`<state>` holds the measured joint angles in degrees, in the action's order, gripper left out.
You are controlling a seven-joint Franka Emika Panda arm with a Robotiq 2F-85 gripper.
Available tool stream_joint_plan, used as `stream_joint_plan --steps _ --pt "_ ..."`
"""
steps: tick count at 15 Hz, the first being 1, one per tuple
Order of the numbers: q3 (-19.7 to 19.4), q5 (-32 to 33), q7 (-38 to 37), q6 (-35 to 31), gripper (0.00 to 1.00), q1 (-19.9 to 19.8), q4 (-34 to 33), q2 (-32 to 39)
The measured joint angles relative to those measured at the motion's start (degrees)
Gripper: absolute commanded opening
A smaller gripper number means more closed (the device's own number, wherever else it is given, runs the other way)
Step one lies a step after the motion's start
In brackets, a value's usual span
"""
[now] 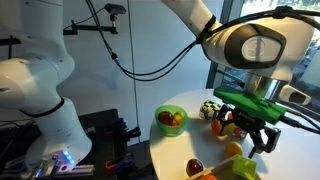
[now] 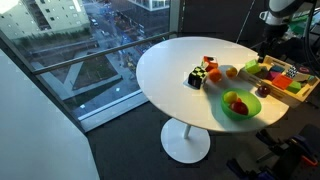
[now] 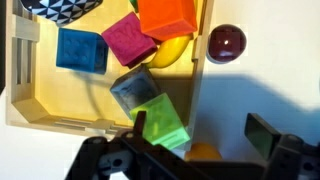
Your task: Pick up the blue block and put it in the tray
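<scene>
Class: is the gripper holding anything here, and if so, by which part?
Nothing is held. The gripper hangs open above the tray, jaws wide apart; the blue block lies inside the tray, untouched.

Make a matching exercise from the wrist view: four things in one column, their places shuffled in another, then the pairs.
1 blue block
2 orange block
3 green block
4 dark red fruit

A outside the tray, on the table
B lowest of the blocks in the view
C at the view's top edge
D just left of the magenta block

Pairs: 1-D, 2-C, 3-B, 4-A
</scene>
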<state>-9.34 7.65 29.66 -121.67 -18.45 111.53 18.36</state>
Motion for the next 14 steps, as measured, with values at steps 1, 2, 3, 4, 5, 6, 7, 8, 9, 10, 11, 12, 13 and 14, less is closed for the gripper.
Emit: stream_joint_plan --steps 1,2,3,4,5,6,7,8,9,10,11,12,13,14 --pt "0.35 -0.26 0.00 -0.42 1.00 0.29 0.22 -0.18" --pt "0.64 -0.36 -0.04 -0.68 1.00 0.66 0.51 -0.40" --pt "0.89 -0.37 -0.18 -0.83 1.00 1.08 0.88 -0.68" --pt "1.10 -0.37 -0.48 -0.86 1.00 1.60 1.24 -0.97" --pt "1.20 -0.37 -1.00 -0.86 1.00 2.20 1.55 -1.24" --pt "1.28 -0.37 -1.94 -0.86 1.00 2.88 1.97 -1.63" --pt "1.31 -0.37 -3.26 -0.86 1.00 3.63 2.41 -2.02" --pt "1.32 -0.35 -4.73 -0.86 1.00 4.34 2.80 -2.35" --pt "1.33 -0.30 -6.51 -0.86 1.00 5.12 3.17 -2.66" --pt "1.34 -0.27 -8.20 -0.84 1.00 5.86 3.61 -3.05" --pt "1.34 -0.26 -9.75 -0.75 1.00 6.55 4.06 -3.43" --pt "1.35 -0.26 -11.21 -0.56 1.00 7.16 4.44 -3.77" --pt "1.36 -0.26 -12.58 -0.25 1.00 7.74 4.79 -4.12" --pt "1.38 -0.26 -13.71 0.28 1.00 8.25 5.16 -4.55"
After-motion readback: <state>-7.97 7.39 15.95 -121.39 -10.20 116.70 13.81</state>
